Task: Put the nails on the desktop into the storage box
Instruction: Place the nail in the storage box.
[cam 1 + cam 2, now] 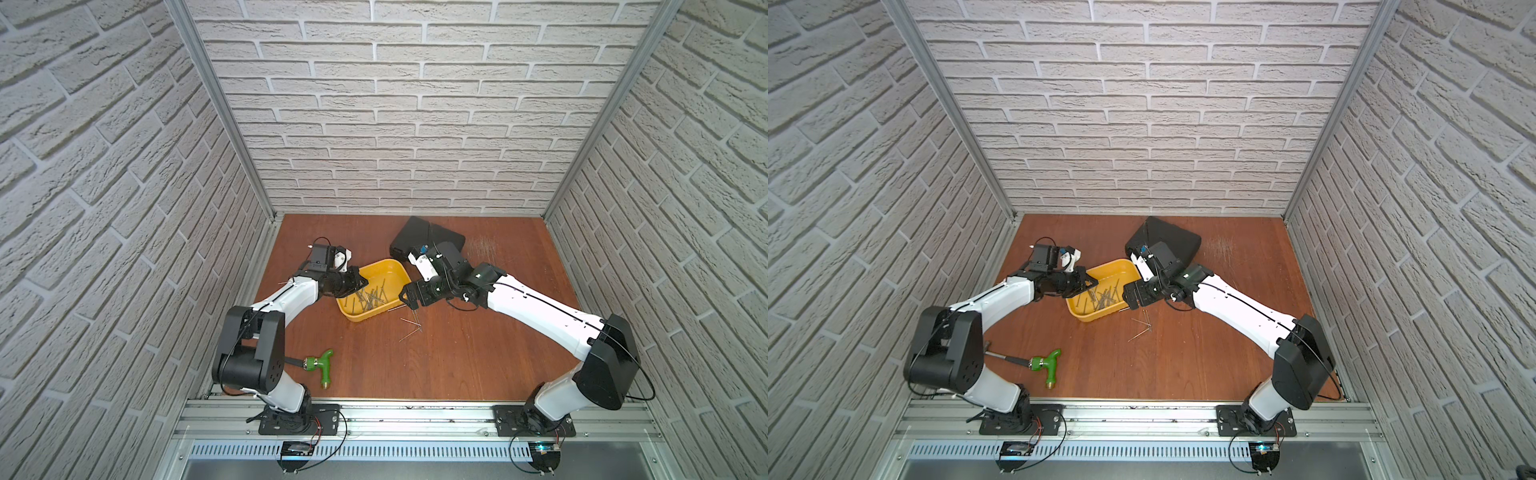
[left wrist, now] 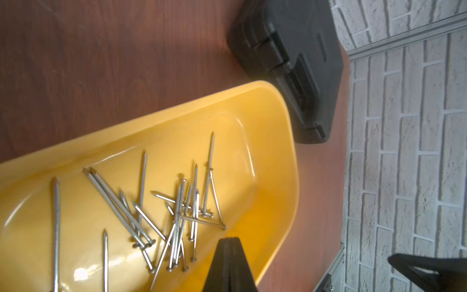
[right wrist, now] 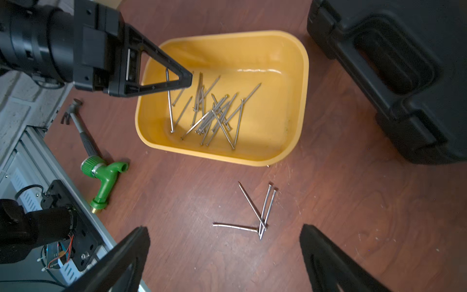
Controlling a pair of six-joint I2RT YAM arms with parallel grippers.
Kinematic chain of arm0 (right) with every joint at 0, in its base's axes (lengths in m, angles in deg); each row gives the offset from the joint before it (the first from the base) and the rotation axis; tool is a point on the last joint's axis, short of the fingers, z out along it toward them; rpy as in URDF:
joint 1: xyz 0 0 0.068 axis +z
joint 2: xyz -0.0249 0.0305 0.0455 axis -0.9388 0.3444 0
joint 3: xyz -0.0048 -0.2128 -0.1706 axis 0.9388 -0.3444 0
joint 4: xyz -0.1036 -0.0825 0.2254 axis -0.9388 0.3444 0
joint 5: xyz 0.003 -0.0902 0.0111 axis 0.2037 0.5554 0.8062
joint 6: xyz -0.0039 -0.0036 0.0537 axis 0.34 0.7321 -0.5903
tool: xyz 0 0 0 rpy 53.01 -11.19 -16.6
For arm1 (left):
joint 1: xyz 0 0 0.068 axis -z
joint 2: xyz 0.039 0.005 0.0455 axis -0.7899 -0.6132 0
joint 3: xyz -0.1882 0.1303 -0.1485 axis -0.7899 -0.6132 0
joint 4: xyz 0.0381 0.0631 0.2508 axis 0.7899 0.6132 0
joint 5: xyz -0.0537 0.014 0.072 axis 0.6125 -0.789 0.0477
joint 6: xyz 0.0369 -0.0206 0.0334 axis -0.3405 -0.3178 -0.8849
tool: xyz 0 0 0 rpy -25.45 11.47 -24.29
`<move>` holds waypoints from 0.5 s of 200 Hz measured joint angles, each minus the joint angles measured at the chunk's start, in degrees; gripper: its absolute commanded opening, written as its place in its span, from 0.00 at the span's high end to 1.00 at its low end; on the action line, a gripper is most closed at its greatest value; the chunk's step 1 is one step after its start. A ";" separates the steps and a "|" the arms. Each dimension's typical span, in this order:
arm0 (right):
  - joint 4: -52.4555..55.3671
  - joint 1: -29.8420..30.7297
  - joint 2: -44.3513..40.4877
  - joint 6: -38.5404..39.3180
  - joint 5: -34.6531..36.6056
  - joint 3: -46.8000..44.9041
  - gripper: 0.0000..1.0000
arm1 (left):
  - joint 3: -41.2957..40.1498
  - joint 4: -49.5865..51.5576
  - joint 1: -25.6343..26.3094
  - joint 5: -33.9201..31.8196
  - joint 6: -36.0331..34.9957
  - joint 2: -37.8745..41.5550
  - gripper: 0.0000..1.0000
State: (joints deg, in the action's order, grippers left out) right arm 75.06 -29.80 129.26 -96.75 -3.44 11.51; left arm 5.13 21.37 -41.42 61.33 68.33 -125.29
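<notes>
Left pincer [image 3: 188,78] is closed tight, its two black triangular fingers pressed flat together with nothing visible between them, and it hangs over the shallow yellow plastic storage box [image 3: 304,75] at the side nearest its own arm. Directly under and just ahead of its tips lies a tangled heap of thin silvery-grey metal nails [image 3: 214,113] on the box floor, crossing one another; the left wrist view shows them spread across the half of the box closest to the pincer [image 2: 228,242], the far end of the box [image 2: 177,108] bare. Right pincer [image 3: 225,252] stands wide open and empty above the reddish-brown wood-grain desktop [image 3: 353,202], just outside the box's near long wall. Four more nails [image 3: 255,215] lie on the board right in front of the gap between its fingers, three fanned out from one spot and one lying crosswise, close to the box but not touching it. Both top views show the two pincers [image 1: 361,286] [image 1: 409,299] facing each other across the box [image 1: 388,266], the loose nails [image 1: 1144,328] below the right one [image 1: 1129,299]. Beyond the right pincer, past the box, sits a black moulded plastic case with a handle [image 3: 404,75]. Off to the left pincer's rear, beside its arm base, lie a green plastic tap [image 3: 106,174] and a small dark-handled hammer [image 3: 75,118].
</notes>
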 measured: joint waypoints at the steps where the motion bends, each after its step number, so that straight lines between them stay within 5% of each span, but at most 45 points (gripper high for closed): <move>1: 0.11 0.02 0.02 0.09 0.02 0.00 0.05 | 0.15 0.00 0.00 -0.04 -0.17 -0.31 1.00; 79: 5.25 2.97 3.41 6.40 3.54 -5.18 0.31 | 4.92 1.95 0.00 -1.64 -5.07 -8.98 1.00; 100: 5.03 3.61 5.46 7.13 4.48 -8.02 0.36 | 4.92 2.99 0.17 -2.23 -5.51 -9.51 0.90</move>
State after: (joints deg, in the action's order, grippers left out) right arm 80.08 -26.20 134.72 -89.63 1.04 3.49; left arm 10.05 24.36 -41.24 59.10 62.82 -134.80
